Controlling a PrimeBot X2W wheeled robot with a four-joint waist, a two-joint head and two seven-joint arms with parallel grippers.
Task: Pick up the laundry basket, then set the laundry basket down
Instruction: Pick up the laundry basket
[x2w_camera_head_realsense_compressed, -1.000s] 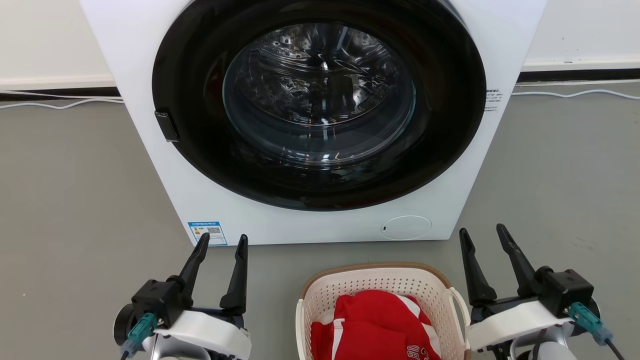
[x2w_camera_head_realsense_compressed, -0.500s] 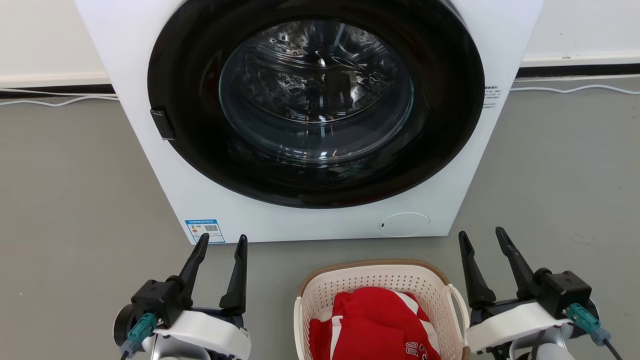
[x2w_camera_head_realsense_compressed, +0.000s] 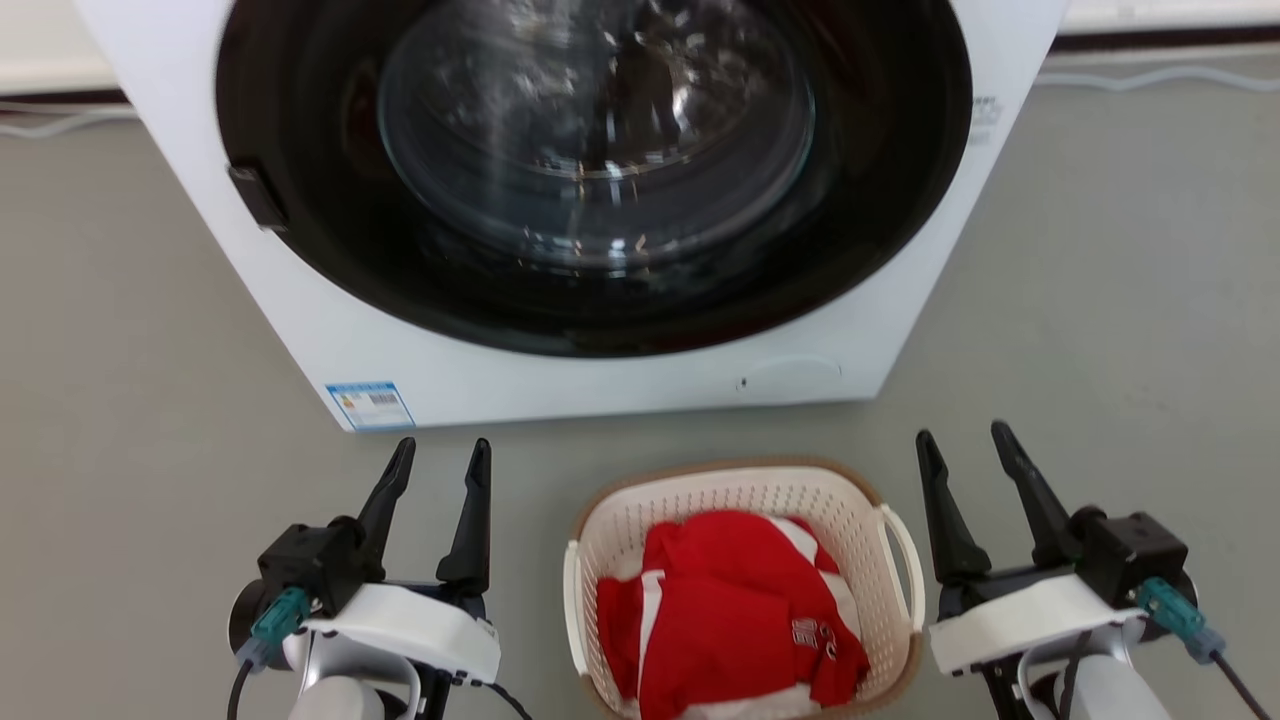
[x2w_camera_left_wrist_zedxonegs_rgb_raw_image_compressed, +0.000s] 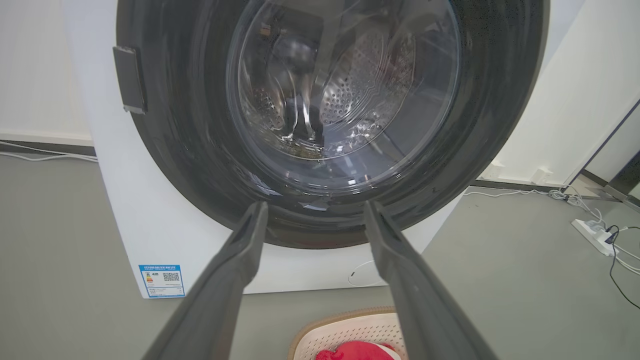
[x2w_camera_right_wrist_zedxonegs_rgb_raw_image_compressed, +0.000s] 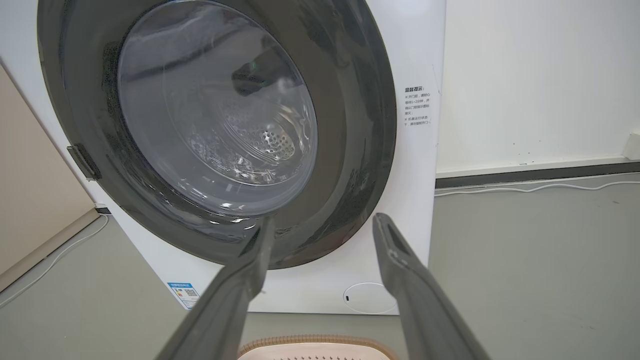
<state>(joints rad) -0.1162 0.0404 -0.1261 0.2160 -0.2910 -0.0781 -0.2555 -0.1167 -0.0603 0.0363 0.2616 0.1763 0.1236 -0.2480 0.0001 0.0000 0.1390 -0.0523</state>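
The left gripper (x2w_camera_head_realsense_compressed: 442, 452) at lower left and the right gripper (x2w_camera_head_realsense_compressed: 962, 440) at lower right both stand spread apart and empty. Between them, at bottom centre, the laundry basket (x2w_camera_head_realsense_compressed: 740, 492) apparently rests on the floor (x2w_camera_head_realsense_compressed: 1100, 300) holding a red garment (x2w_camera_head_realsense_compressed: 730, 610). Pickup and set-down both remain.
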